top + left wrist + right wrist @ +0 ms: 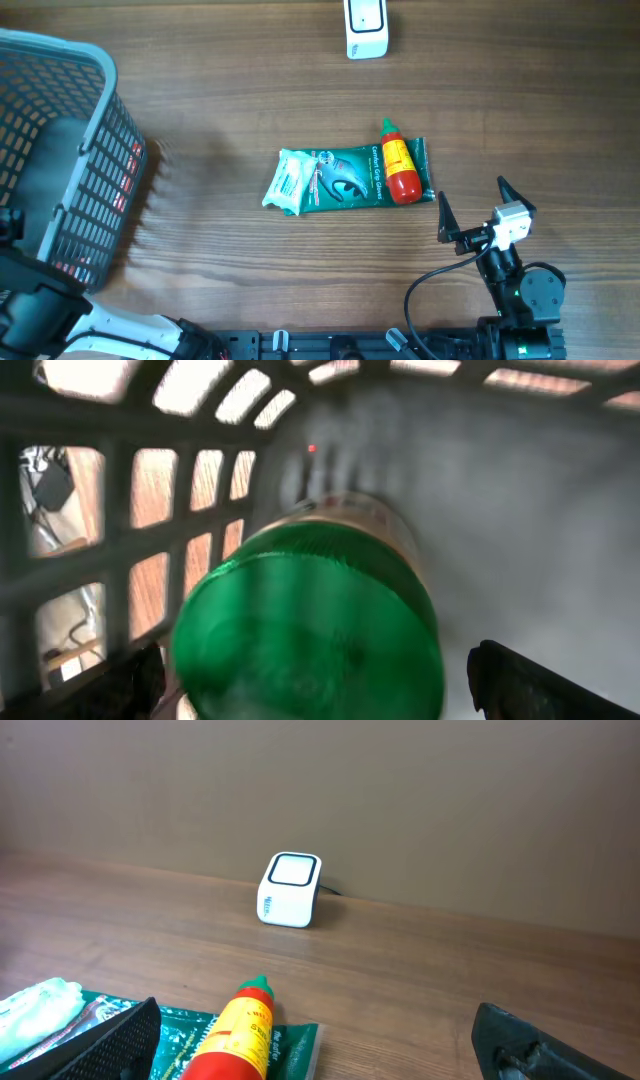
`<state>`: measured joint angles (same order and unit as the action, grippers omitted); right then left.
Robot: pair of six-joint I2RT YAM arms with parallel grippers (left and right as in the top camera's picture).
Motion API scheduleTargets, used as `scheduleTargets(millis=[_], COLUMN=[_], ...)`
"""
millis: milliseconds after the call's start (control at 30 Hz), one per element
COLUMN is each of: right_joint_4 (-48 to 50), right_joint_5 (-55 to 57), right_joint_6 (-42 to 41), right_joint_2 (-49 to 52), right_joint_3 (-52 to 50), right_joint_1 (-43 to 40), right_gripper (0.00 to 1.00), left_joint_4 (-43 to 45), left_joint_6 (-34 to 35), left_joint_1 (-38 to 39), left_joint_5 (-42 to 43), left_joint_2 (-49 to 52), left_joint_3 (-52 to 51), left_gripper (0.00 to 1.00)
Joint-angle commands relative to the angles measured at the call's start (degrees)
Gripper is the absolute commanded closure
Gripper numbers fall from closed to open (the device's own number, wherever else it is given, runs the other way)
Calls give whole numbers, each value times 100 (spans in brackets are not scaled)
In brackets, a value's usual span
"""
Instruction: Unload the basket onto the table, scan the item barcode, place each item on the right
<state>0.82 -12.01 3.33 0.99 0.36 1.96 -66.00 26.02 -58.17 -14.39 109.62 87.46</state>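
Overhead straight down; left wrist inside basket (118,520); right wrist low, facing scanner (290,890).

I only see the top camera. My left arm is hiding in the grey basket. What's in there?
Observer: A blurry green-ended container lies in the basket, right before the left pincer.
Operator: Is it grabbing it?
Observer: No, the pincer is wide open, with a finger showing on each side.
Operator: My picture cuts off the white scanner!
Observer: The right wrist camera shows it whole, with a dark-rimmed window on top.
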Motion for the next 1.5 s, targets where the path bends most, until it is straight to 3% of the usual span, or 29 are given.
scheduleTargets(millis=[0,467,633,967,1300,1467], right_joint_4=[13,13,13,13,13,13], right_joint_5=[-92,-90,-92,-90,-90,-90], right_joint_6=[79,79,79,76,76,79], right_joint_2=[-46,-46,-46,-46,-46,-46], right_joint_3=[-7,-7,-7,-7,-7,-7], right_joint_1=[24,24,24,24,24,24], right_gripper=[0,0,0,0,0,1], left_joint_4=[284,1292,1349,1351,1261,1513], left_joint_6=[192,184,186,188,306,577], left_joint_1=[-24,-24,-24,107,872,1115], left_joint_5=[-136,-133,-133,-39,811,2273], left_joint_2=[-20,-11,-9,-118,-1829,-3108], left_joint_3=[-459,-695,-702,-649,-70,293], left_gripper=[0,1,23,34,34,33])
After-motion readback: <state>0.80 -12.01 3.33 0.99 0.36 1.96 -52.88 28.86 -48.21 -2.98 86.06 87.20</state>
